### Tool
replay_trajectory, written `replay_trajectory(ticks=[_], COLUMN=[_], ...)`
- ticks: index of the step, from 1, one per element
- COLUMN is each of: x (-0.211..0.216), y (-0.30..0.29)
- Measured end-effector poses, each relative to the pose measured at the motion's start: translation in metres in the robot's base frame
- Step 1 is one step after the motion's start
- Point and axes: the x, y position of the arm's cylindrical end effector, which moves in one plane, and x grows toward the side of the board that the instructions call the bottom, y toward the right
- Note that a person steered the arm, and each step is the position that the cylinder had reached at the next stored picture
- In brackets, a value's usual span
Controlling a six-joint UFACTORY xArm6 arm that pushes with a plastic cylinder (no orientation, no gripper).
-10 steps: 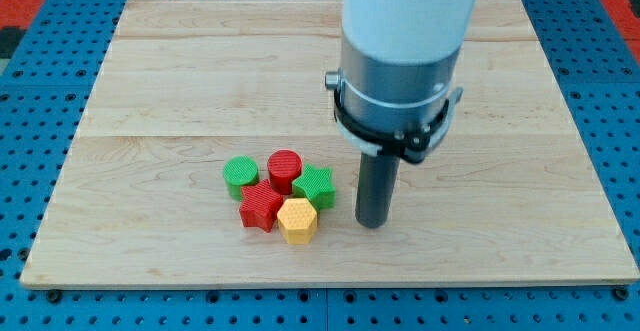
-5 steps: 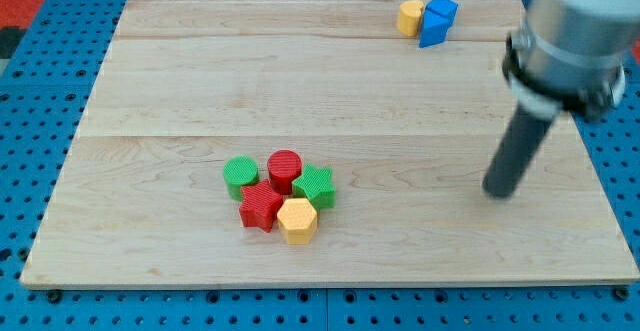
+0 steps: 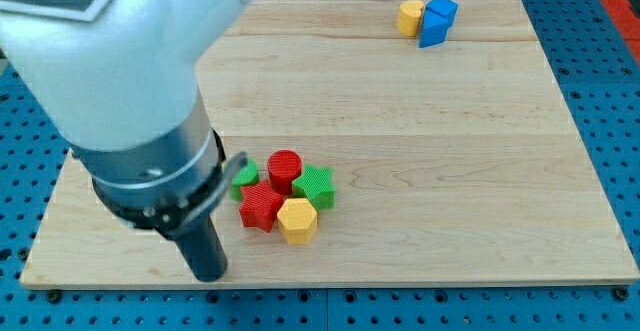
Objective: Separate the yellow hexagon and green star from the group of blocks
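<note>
the tip (image 3: 209,274) touches nothing, lower-left of the red star (image 3: 260,207); the arm half hides the green cylinder (image 3: 243,178).

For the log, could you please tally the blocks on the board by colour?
Red: 2, red cylinder and red star
Green: 2, green star and green block
Yellow: 2, yellow hexagon and yellow block
Blue: 2, blue cube and blue triangle
Total: 8

The arm (image 3: 130,101) runs off the view's top and left edges and hides the board's (image 3: 450,221) upper-left part. Its collar covers part of the green block (image 3: 245,178), so that block's shape cannot be told. The yellow block's (image 3: 410,17) shape at top is too small to tell.
</note>
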Motion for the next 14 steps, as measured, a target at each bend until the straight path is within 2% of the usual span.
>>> replay_trajectory(ticks=[1,2,3,6,8,11,14], x=[-0.023,-0.023,-0.024,-0.033,-0.023,-0.017,-0.108], y=[0.010,0.073,0.098,0.106,0.106,0.142,0.132])
